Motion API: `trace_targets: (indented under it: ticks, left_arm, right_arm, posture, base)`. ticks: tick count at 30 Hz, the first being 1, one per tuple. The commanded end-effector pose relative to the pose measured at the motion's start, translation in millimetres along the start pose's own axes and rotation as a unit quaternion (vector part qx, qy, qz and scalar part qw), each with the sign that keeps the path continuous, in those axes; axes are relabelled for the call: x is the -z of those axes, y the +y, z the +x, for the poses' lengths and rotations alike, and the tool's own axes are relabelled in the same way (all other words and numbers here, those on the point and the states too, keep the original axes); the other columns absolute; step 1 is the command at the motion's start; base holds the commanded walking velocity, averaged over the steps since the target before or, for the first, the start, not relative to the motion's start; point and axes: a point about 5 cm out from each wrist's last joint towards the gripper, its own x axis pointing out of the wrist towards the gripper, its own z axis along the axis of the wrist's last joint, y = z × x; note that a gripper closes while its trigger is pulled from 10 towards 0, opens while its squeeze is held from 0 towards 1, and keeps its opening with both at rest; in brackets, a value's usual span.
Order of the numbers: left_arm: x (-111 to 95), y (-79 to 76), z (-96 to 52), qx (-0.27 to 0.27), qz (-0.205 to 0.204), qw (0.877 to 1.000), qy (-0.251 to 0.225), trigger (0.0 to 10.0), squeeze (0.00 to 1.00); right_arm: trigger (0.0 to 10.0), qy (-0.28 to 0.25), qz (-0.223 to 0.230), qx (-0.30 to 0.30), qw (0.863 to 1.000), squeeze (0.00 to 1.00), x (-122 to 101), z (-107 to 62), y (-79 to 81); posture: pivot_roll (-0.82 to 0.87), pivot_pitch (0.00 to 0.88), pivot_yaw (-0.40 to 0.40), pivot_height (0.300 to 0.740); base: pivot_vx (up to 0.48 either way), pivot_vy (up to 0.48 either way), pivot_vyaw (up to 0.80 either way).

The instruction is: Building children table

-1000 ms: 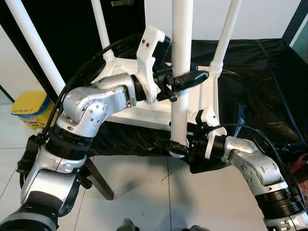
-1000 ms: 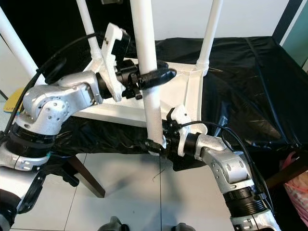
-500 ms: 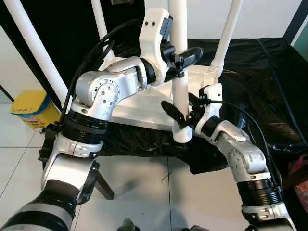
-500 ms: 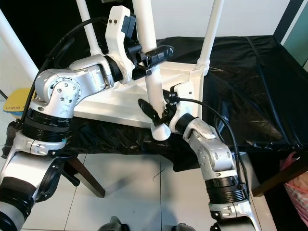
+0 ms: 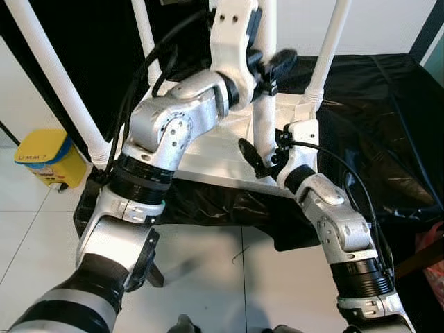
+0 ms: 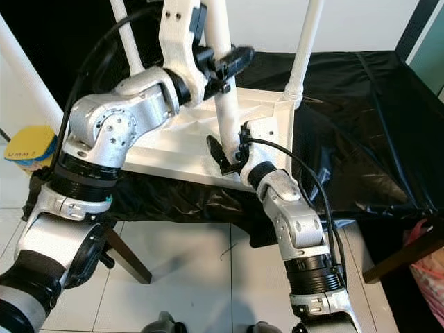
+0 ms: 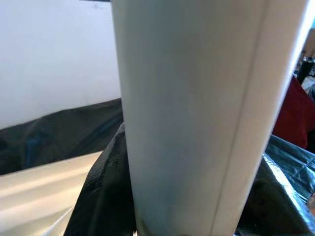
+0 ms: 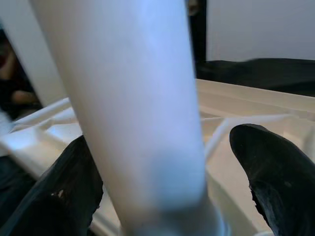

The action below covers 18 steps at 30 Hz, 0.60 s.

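Floor: pale tiles lay nearest the camera, below the draped edge of the work surface.
Right gripper: it sat low on the white table leg, close to the leg's free lower end; its two black fingers were spread, one on each side of the leg with gaps showing in the right wrist view.
Tabletop: white, lying upside down on a black sheet, near its front edge.
Left gripper: higher up the same leg, its fingers closed around it and pinching it.
Other legs: three more white legs stood upright at the tabletop's corners.
Yellow tub: on the floor to the robot's left, well apart from the table.
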Motion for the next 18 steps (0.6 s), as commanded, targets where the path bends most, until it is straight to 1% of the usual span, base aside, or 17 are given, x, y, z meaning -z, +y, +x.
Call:
trace_targets:
  ticks: [1, 2, 3, 5, 6, 8, 9, 11, 18]
  left_arm:
    - [-5.7, -5.6, 3.9, -0.004, 0.024, 1.0, -0.011, 10.0, 0.0]
    - [-5.5, -8.1, 5.7, -0.004, 0.029, 0.999, -0.012, 10.0, 0.0]
    - [-5.5, -8.1, 5.7, -0.004, 0.029, 0.999, -0.012, 10.0, 0.0]
    - [-3.7, -14.0, 9.8, -0.006, 0.038, 0.999, -0.017, 10.0, 0.0]
    - [-3.7, -14.0, 9.8, -0.006, 0.038, 0.999, -0.017, 10.0, 0.0]
    - [0.1, -22.8, 13.9, -0.004, 0.046, 0.999, -0.019, 10.0, 0.0]
    - [0.1, -22.8, 13.9, -0.004, 0.046, 0.999, -0.019, 10.0, 0.0]
    - [3.0, -28.6, 16.5, -0.005, 0.047, 0.999, -0.022, 10.0, 0.0]
    - [6.9, -32.7, 22.5, -0.016, 0.041, 0.999, -0.024, 10.0, 0.0]
  right_arm:
    - [10.0, -0.004, -0.015, 0.009, 1.0, 0.0, -0.8, 2.9, 2.5]
    - [10.0, -0.01, -0.031, 0.018, 0.999, 0.0, -1.9, 3.9, 3.1]
    - [10.0, -0.01, -0.031, 0.018, 0.999, 0.0, -1.9, 3.9, 3.1]
    - [10.0, -0.016, -0.058, 0.034, 0.998, 0.0, -2.4, 5.7, 4.6]
    - [10.0, -0.016, -0.058, 0.034, 0.998, 0.0, -2.4, 5.7, 4.6]
    - [10.0, -0.018, -0.077, 0.048, 0.996, 0.0, -1.8, 7.5, 6.2]
    - [10.0, -0.018, -0.077, 0.048, 0.996, 0.0, -1.8, 7.5, 6.2]
    - [10.0, -0.024, -0.089, 0.061, 0.994, 0.0, -1.3, 8.4, 7.3]
    - [10.0, -0.033, -0.097, 0.082, 0.991, 0.0, 1.5, 9.3, 9.1]
  posture:
    - [-0.02, 0.03, 0.017, 0.74]
    - [-0.02, 0.027, 0.015, 0.74]
    - [-0.02, 0.027, 0.015, 0.74]
    - [-0.03, 0.024, 0.014, 0.74]
    - [-0.03, 0.024, 0.014, 0.74]
    - [-0.03, 0.023, 0.014, 0.74]
    - [-0.03, 0.023, 0.014, 0.74]
    - [-0.03, 0.022, 0.015, 0.74]
    - [-0.04, 0.03, 0.019, 0.74]
  base:
    - [0.0, 0.0, 0.0]
    - [0.0, 0.0, 0.0]
    - [0.0, 0.0, 0.0]
    - [0.0, 0.0, 0.0]
    - [0.0, 0.0, 0.0]
    - [0.0, 0.0, 0.0]
    - [0.0, 0.0, 0.0]
    - [0.0, 0.0, 0.0]
    - [0.0, 0.0, 0.0]
